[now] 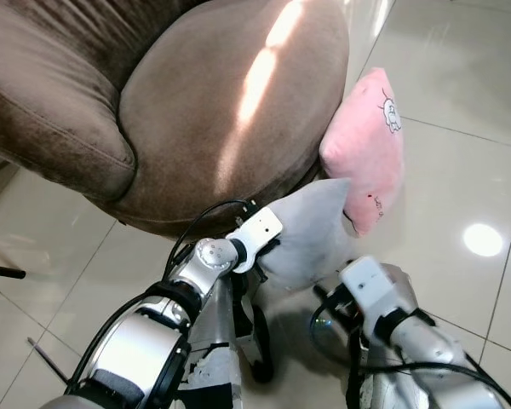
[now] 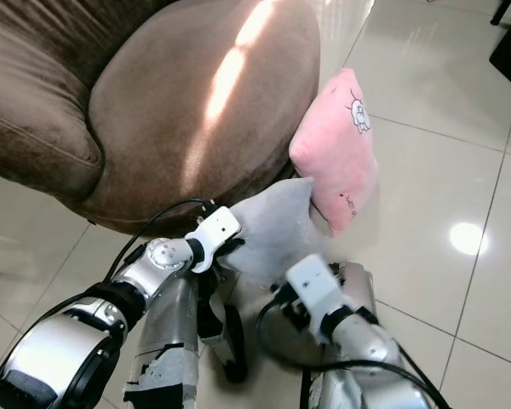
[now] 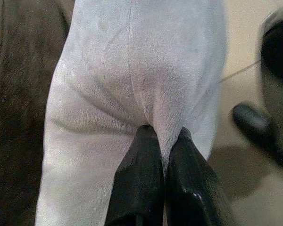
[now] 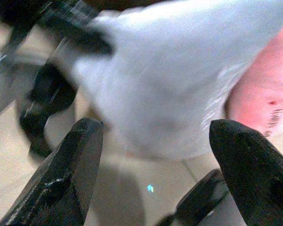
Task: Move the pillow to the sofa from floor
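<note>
**Two pillows at the sofa's foot, one in the left gripper's pinch**

Nearest, the left gripper has its black fingers closed on a fold of the grey pillow, bunching the plush into a ridge that gives thin fingers a firm purchase. The right gripper hovers just beside the same pillow with its fingers spread wide, probably ready to steady the sagging side. Behind, a pink pillow leans against the brown sofa, touching the grey one. The sofa's round seat cushion, judged the drop spot, lies just beyond
</note>
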`<state>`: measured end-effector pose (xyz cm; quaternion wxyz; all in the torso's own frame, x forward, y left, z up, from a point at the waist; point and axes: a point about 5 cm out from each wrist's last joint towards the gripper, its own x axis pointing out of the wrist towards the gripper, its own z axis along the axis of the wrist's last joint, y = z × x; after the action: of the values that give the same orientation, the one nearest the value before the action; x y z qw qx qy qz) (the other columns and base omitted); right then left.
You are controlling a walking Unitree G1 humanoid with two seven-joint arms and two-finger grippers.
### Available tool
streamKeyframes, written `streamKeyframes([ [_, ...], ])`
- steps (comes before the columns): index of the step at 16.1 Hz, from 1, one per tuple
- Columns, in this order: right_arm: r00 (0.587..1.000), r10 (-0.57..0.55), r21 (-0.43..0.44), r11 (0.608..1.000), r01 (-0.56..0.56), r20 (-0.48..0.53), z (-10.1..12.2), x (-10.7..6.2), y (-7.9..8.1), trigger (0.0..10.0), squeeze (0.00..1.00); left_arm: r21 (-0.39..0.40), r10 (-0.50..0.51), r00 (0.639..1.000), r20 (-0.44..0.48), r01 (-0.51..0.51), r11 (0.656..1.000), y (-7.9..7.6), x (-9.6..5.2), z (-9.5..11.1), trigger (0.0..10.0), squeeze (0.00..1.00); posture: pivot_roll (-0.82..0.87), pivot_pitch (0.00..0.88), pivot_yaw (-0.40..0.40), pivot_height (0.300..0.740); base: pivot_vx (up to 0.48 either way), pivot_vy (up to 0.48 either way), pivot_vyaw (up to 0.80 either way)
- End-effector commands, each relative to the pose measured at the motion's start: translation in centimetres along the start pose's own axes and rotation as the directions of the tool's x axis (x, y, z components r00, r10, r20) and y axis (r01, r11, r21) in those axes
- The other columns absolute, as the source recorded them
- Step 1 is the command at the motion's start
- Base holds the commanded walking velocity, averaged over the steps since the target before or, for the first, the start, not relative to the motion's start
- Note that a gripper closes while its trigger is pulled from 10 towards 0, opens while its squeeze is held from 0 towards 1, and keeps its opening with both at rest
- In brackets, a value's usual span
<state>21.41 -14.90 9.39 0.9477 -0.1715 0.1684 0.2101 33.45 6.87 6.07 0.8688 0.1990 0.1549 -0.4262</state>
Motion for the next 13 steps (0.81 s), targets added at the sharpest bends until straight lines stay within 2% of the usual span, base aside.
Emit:
streamKeyframes([
  [1, 0.999, -0.006, 0.055, 0.998, 0.004, 0.041, 0.3, -0.2, -0.1, 10.0, 0.00, -0.026, -0.051, 0.998, 0.032, 0.052, 0.998, -0.2, -0.7, -0.8, 0.0, 0.00, -0.09, 0.231, 0.244, 0.543, 0.000, 0.000, 0.00],
  [3, 0.992, -0.036, 0.096, 0.995, 0.024, 0.118, 1.2, -0.5, -1.0, 10.0, 0.00, -0.057, -0.091, 0.985, 0.146, 0.100, 0.993, 0.4, -1.4, 0.0, 0.0, 0.00, -0.10, 0.184, 0.240, 0.543, 0.000, 0.000, 0.00],
  [5, 0.971, -0.089, 0.149, 0.987, 0.057, 0.221, 2.9, -1.0, -2.0, 10.0, 0.00, -0.058, -0.126, 0.949, 0.289, 0.148, 0.987, 1.2, -2.6, 1.6, 0.0, 0.00, -0.11, 0.145, 0.228, 0.543, 0.000, 0.000, 0.00],
  [6, 0.963, -0.110, 0.172, 0.983, 0.069, 0.245, 3.3, -0.7, -2.8, 10.0, 0.00, -0.068, -0.130, 0.937, 0.325, 0.160, 0.985, 1.5, -2.7, 2.4, 0.0, 0.00, -0.11, 0.126, 0.205, 0.543, 0.000, 0.000, 0.00],
  [8, 0.904, -0.202, 0.271, 0.957, 0.101, 0.377, 5.7, -1.7, -4.4, 10.0, 0.00, -0.057, -0.134, 0.861, 0.492, 0.185, 0.981, 2.5, -5.8, 4.9, 0.0, 0.00, -0.11, 0.088, 0.171, 0.543, 0.000, 0.000, 0.00],
  [10, 0.887, -0.228, 0.283, 0.952, 0.116, 0.402, 6.3, -1.7, -4.9, 10.0, 0.00, -0.079, -0.078, 0.845, 0.529, 0.140, 0.987, 3.2, -6.8, 5.7, 0.0, 0.00, -0.11, 0.077, 0.159, 0.543, 0.000, 0.000, 0.00],
  [11, 0.871, -0.286, 0.286, 0.941, 0.178, 0.398, 6.9, -1.4, -5.7, 10.0, 0.00, -0.159, 0.088, 0.793, 0.602, 0.011, 0.987, 5.0, -9.4, 7.4, 0.0, 0.00, -0.11, 0.053, 0.143, 0.543, 0.000, 0.000, 0.00],
  [12, 0.867, -0.301, 0.285, 0.938, 0.195, 0.398, 7.0, -1.4, -5.8, 10.0, 0.00, -0.181, 0.125, 0.777, 0.617, -0.014, 0.983, 5.4, -10.1, 7.8, 0.0, 0.00, -0.10, 0.050, 0.141, 0.543, 0.000, 0.000, 0.00],
  [13, 0.853, -0.321, 0.300, 0.932, 0.206, 0.411, 7.3, -1.1, -5.9, 10.0, 0.00, -0.226, 0.193, 0.734, 0.651, -0.055, 0.973, 6.2, -11.5, 9.1, 0.0, 0.00, -0.09, 0.043, 0.122, 0.543, 0.000, 0.000, 0.00],
])
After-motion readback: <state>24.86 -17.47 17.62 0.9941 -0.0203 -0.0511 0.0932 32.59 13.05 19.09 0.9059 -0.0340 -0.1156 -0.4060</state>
